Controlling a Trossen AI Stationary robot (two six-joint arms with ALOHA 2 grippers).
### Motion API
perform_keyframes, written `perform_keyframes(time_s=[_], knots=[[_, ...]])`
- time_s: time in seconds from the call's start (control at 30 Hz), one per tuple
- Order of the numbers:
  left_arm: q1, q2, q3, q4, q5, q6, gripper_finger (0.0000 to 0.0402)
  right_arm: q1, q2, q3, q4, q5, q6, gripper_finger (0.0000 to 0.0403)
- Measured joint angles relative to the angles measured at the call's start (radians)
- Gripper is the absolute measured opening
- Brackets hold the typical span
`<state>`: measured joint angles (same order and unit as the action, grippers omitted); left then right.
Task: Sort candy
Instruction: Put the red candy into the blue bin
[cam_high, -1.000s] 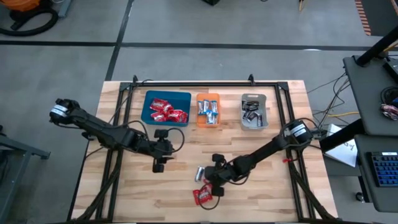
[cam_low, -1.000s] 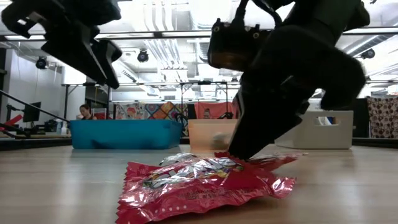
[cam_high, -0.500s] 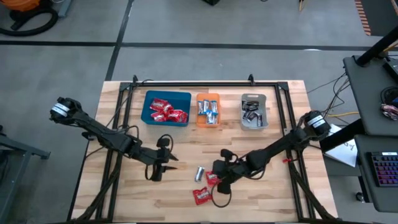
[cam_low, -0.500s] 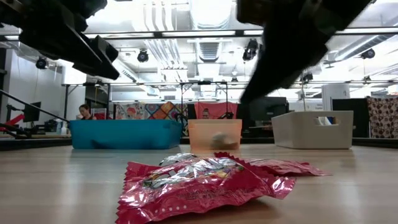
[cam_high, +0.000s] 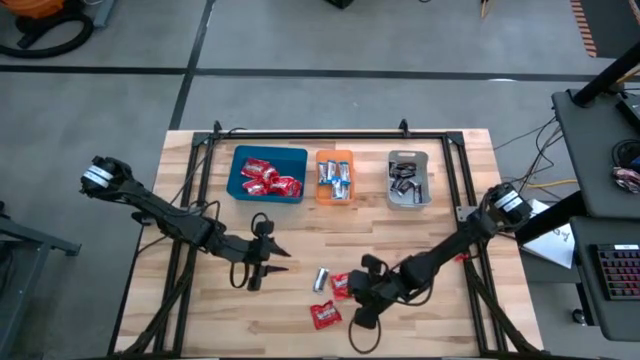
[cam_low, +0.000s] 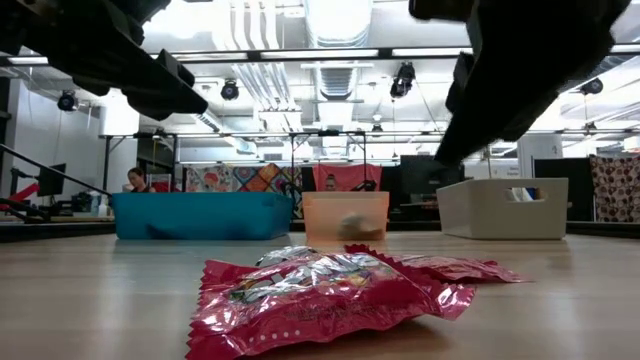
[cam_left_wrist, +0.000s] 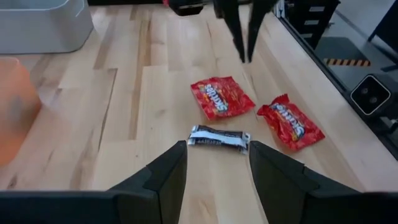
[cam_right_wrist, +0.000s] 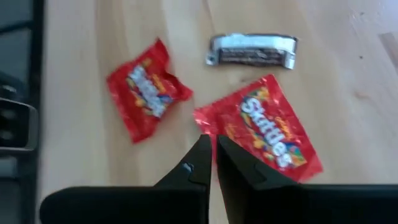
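From above, we see the right gripper (cam_high: 364, 312) has drawn back toward the near edge since a second ago, when it sat over the loose candy; it now hangs just beside the lower red candy (cam_high: 325, 316), holding nothing. The left gripper (cam_high: 281, 260) has swung to point at the silver-wrapped candy (cam_high: 322, 279), which lies on the table (cam_high: 440, 200) next to the upper red candy (cam_high: 341, 286). The blue tray (cam_high: 240, 160), orange tray (cam_high: 334, 156) and grey tray (cam_high: 408, 155) each hold sorted sweets, unchanged.

At table height, the dark arm that earlier covered the middle has lifted up and to the right, so the red wrapper (cam_low: 330, 292) in the foreground and the three trays behind it show unblocked. A person (cam_low: 133, 180) sits far off.

The left wrist view shows what the others cannot: its own fingers (cam_left_wrist: 165, 177) stand wide apart, framing the silver sweet (cam_left_wrist: 219, 137), with both red packs beyond.

The right wrist view shows its fingertips (cam_right_wrist: 200, 158) pressed together, empty, over the edge of a red Skittles pack (cam_right_wrist: 261, 134).
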<state>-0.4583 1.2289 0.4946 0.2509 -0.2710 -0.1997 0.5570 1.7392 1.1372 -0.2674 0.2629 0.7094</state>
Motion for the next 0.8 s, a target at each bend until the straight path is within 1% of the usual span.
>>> perform_keyframes(time_s=[0.1,0.2,0.3,0.47,0.53,0.63,0.7,0.8], knots=[[0.000,0.000,0.001,0.001,0.000,0.011,0.0158,0.002,-0.002,0.008,0.003,0.020,0.038,0.0035],[0.000,0.000,0.000,0.001,-0.001,0.011,0.0158,0.001,-0.001,0.016,0.003,0.024,0.045,0.0073],[0.000,0.002,0.000,0.001,-0.001,0.005,0.0158,0.001,-0.002,0.017,0.004,0.016,0.089,0.0126],[0.000,0.019,0.000,0.002,-0.001,0.000,0.0158,0.001,-0.002,0.017,0.001,0.002,0.117,0.0229],[0.000,0.029,0.000,0.002,-0.002,0.001,0.0158,0.001,-0.002,0.017,-0.001,0.026,0.090,0.0267],[0.000,0.042,0.000,0.002,-0.002,0.002,0.0158,0.004,-0.001,0.017,-0.003,0.078,-0.054,0.0314],[0.000,0.048,0.000,0.003,-0.002,0.000,0.0158,0.006,0.012,0.017,-0.006,0.113,-0.127,0.0333],[0.000,0.052,0.000,0.003,-0.002,-0.005,0.0158,0.005,0.044,0.017,-0.007,0.131,-0.176,0.0341]])
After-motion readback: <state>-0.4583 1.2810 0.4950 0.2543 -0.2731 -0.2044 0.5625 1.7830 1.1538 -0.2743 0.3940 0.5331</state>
